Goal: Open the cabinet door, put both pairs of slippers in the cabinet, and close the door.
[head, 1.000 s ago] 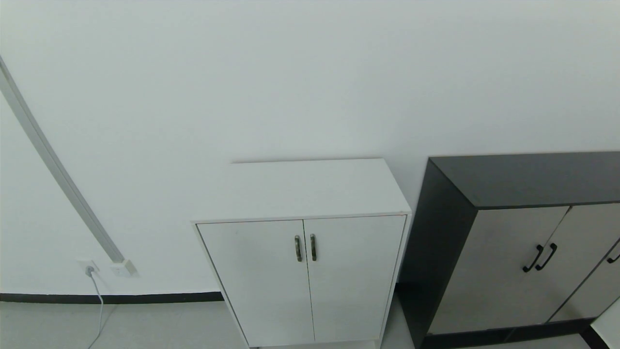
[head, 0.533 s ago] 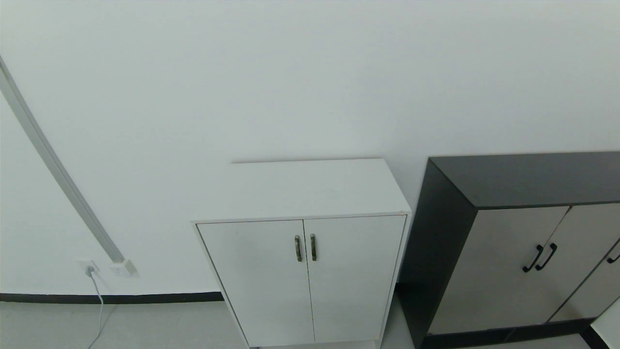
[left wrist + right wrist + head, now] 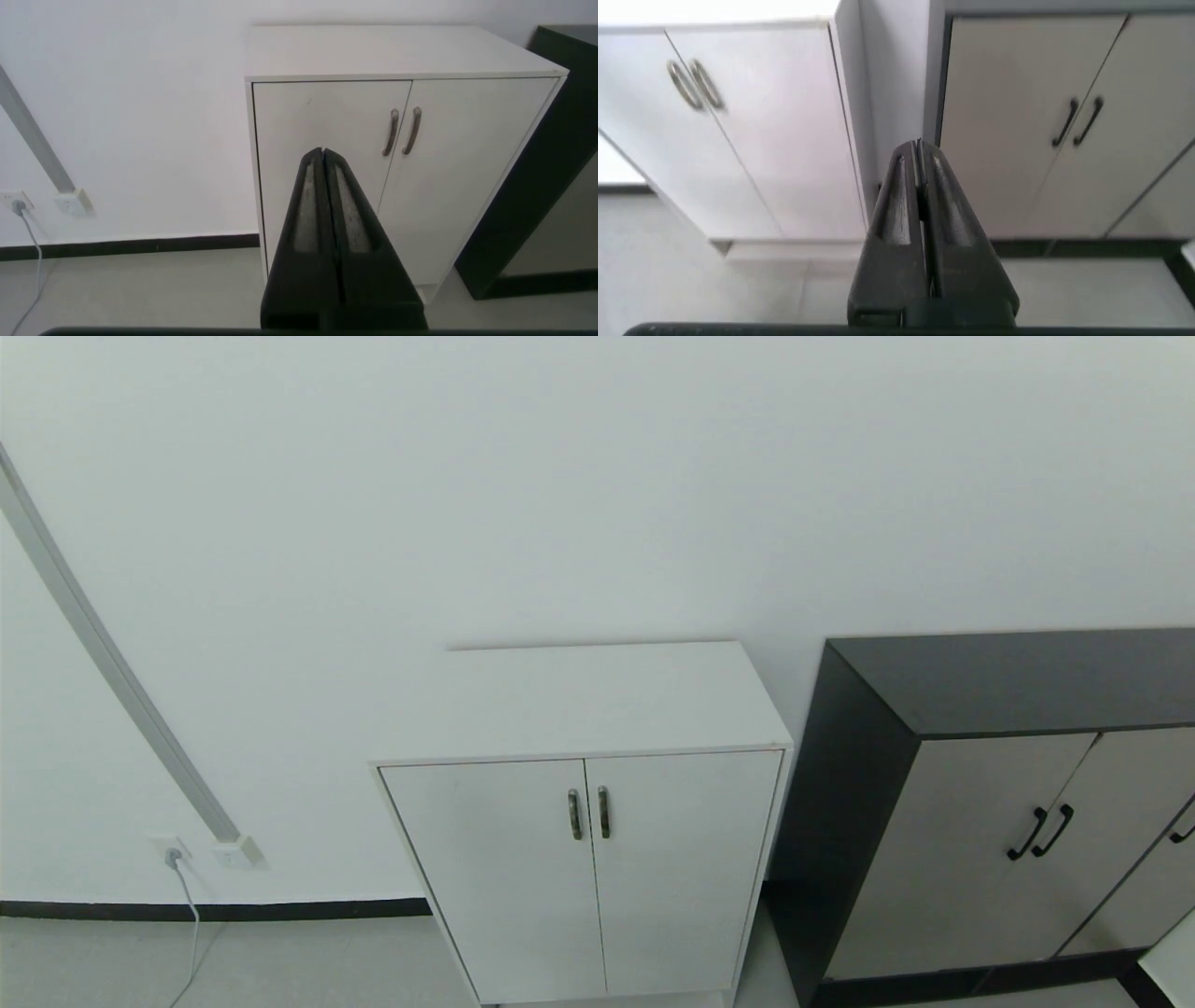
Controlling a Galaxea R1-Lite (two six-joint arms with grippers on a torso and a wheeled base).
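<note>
Standing closed: white cabinet [image 3: 583,868] | black cabinet [image 3: 934,784] just beside it | left gripper [image 3: 322,154], right gripper [image 3: 920,147]: fingers pressed together, both empty

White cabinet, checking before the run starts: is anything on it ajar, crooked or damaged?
Nothing stands out. The white cabinet has both doors shut and flush, and its two handles stand upright on either side of the middle seam.

I see a plain room, maybe an office: bare white wall [image 3: 597,476], white cabinet [image 3: 579,709], black cabinet [image 3: 1008,681], wall socket [image 3: 171,851] at lower left.
</note>
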